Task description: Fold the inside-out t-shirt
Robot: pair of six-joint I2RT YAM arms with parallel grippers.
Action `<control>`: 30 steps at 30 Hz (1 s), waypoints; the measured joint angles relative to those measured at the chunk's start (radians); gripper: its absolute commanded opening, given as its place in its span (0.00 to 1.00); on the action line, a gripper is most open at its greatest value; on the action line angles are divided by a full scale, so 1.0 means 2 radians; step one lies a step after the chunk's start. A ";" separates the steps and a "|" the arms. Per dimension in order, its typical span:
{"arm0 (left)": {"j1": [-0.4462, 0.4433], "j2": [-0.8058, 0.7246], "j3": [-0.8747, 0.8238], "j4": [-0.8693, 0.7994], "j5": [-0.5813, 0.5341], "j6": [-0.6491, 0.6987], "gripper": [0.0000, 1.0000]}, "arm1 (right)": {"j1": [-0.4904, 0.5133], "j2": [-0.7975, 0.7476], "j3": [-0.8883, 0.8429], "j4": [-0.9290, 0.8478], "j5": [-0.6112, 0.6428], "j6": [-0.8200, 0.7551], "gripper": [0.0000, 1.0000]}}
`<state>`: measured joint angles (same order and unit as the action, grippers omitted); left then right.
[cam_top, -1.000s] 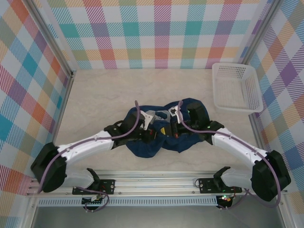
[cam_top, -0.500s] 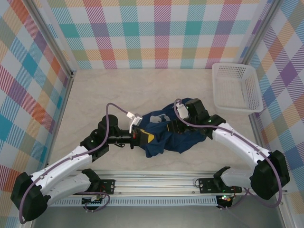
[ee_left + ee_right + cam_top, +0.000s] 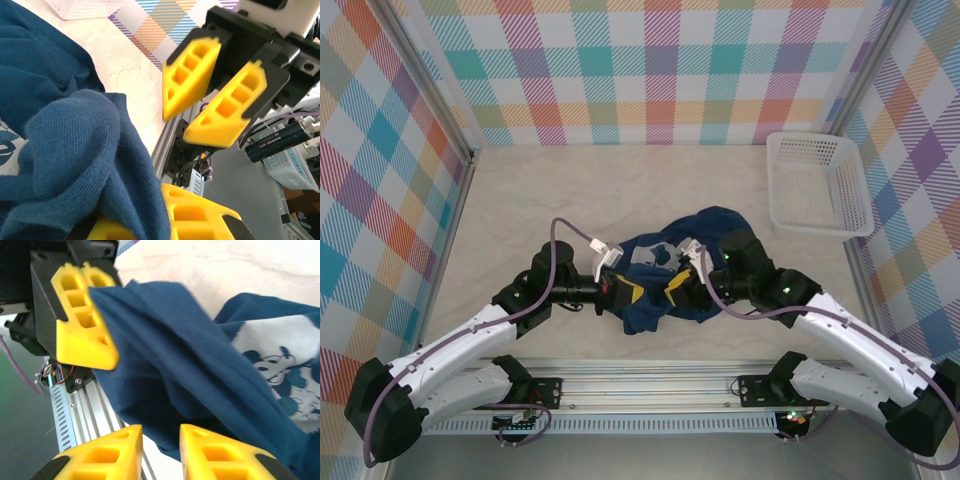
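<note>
left tool [image 3: 628, 291]: clamped shut on a fold of the dark navy blue cotton t-shirt [image 3: 710, 222] | t-shirt: crumpled heap, pale print showing, on the beige marbled surface [image 3: 520, 200] near its front edge | right tool [image 3: 677, 287]: partly open, empty, beside the cloth | white plastic mesh basket [image 3: 775, 180]: far right, apart

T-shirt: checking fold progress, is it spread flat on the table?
No, the t-shirt lies bunched in a crumpled heap.

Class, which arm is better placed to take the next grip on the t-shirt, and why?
Likely right. The left gripper is shut on the t-shirt; the right gripper is open, empty and close beside the cloth.
</note>
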<state>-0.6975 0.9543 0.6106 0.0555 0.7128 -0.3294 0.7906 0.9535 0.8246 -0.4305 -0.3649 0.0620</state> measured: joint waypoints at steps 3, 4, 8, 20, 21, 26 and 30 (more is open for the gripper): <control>0.000 0.000 0.002 -0.002 -0.001 0.003 0.00 | 0.010 0.034 -0.010 0.028 0.000 0.002 0.19; 0.000 0.000 0.003 -0.002 -0.002 0.003 0.00 | 0.011 0.044 -0.016 0.039 0.001 0.002 0.19; 0.000 0.000 0.006 -0.005 -0.002 0.003 0.00 | 0.011 0.080 -0.023 0.072 0.021 0.009 0.28; 0.000 -0.001 0.006 -0.014 -0.003 0.004 0.00 | 0.011 0.156 -0.022 0.172 0.065 0.001 0.05; 0.000 -0.001 0.006 -0.016 -0.004 0.005 0.00 | 0.011 0.161 -0.022 0.177 0.067 0.003 0.00; 0.002 -0.013 0.006 -0.030 -0.039 0.006 0.00 | 0.006 0.145 -0.016 0.157 0.058 -0.001 0.00; 0.018 -0.033 0.006 -0.041 -0.083 0.006 0.00 | -0.014 0.080 -0.013 0.097 0.003 0.003 0.00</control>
<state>-0.6613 0.8883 0.6235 -0.0269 0.5465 -0.3172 0.7624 1.1130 0.7990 -0.2371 -0.3592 0.0677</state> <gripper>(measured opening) 0.056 0.047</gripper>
